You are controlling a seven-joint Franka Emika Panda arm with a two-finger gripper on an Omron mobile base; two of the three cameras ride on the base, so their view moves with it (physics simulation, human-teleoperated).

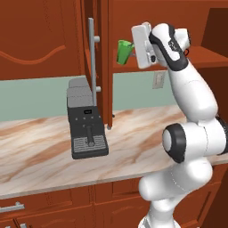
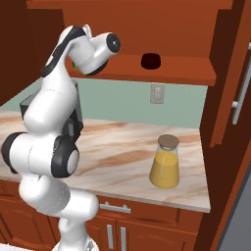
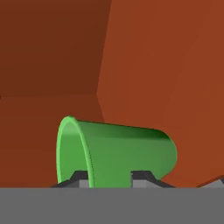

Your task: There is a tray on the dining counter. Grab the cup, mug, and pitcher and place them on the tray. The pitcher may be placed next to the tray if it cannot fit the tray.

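Inside the open wall cabinet, on its wooden shelf (image 2: 196, 68), the gripper (image 3: 106, 177) has its jaws pinching the green cup (image 3: 118, 153), one finger on each side of the cup's wall near the rim; in the left base view the cup (image 1: 124, 51) sits just beside the hand at shelf height; the dark red mug (image 2: 150, 61) stands farther along the same shelf; the pitcher (image 2: 165, 162) with orange liquid stands upright on the marbled counter (image 1: 40, 142) below, well apart from the coffee machine (image 1: 87, 122).

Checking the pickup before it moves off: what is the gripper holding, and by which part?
The gripper holds the green cup by its side wall near the rim, fingertips on either side.
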